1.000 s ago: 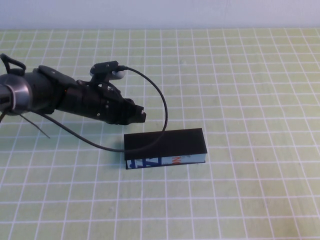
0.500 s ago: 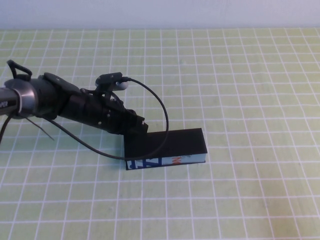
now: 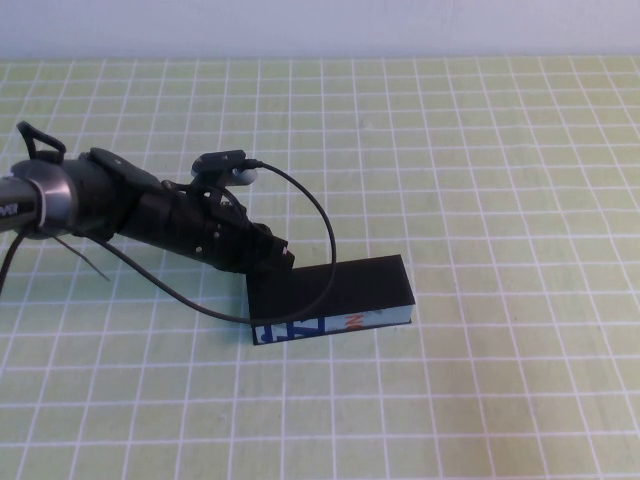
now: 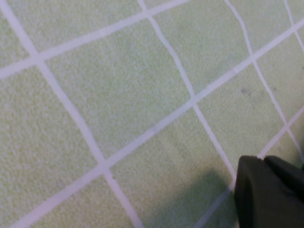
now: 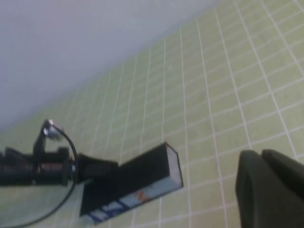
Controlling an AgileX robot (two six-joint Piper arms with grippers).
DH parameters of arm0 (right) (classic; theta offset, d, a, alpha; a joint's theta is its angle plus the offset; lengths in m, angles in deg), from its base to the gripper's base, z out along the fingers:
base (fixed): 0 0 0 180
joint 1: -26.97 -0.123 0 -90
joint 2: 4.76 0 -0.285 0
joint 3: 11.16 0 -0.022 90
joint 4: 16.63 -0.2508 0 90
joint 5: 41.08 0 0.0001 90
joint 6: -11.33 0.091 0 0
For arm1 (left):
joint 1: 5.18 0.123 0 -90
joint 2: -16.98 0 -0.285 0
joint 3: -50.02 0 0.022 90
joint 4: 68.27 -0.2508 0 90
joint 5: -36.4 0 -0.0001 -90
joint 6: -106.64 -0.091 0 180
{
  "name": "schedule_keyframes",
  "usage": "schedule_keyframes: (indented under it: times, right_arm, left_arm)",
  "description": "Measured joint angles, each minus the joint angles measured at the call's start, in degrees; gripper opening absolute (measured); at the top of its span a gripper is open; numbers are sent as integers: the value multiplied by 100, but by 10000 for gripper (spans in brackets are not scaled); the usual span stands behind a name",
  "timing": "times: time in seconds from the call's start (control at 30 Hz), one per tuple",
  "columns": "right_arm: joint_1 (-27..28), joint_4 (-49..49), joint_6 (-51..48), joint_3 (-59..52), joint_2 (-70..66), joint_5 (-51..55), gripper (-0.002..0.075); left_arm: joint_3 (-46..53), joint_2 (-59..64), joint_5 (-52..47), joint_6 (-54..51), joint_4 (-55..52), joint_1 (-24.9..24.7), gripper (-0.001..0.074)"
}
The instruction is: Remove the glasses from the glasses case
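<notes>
- The glasses case [image 3: 330, 297] lies lengthwise on the bench [image 3: 500, 180], a little left of the middle in the high view, on a green mat with a white grid.
- Its black lid is down and flat, so the glasses cannot be seen anywhere.
- The case's white-blue front side, with blue and orange print, faces the robot.
- The left arm [image 3: 130, 210] reaches in low from the left edge of the high view, angled down toward the case.
- The left gripper [image 3: 277, 258] sits at the far left corner of the case, right at the lid's back edge; whether it actually touches the lid cannot be told.
- Whether the left gripper's fingers are apart or together cannot be told: from above they merge with the black lid, and the left wrist view shows only mat and a dark gripper part in one corner.
- A black cable [image 3: 318, 215] loops from the small camera on the left wrist over the case's left end.
- The right gripper [image 5: 270, 190] is out of the high view; in its own wrist view it hangs well above the bench, fully closed and holding nothing.
- That wrist view looks down on the case [image 5: 137, 183] and the left arm [image 5: 42, 166] from well apart.
</notes>
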Motion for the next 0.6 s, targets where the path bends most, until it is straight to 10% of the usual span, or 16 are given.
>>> schedule_keyframes:
  times: [0.4, 0.6]
  right_arm:
    - [-121, 272, -1756, 2523, -3965, 1815, -18]
    - [-1535, 754, -2023, 3955, -5614, 1859, -18]
  left_arm:
    - [0, 0, -9, 0, 0, 0, -4]
    - [0, 0, -44, 0, 0, 0, -4]
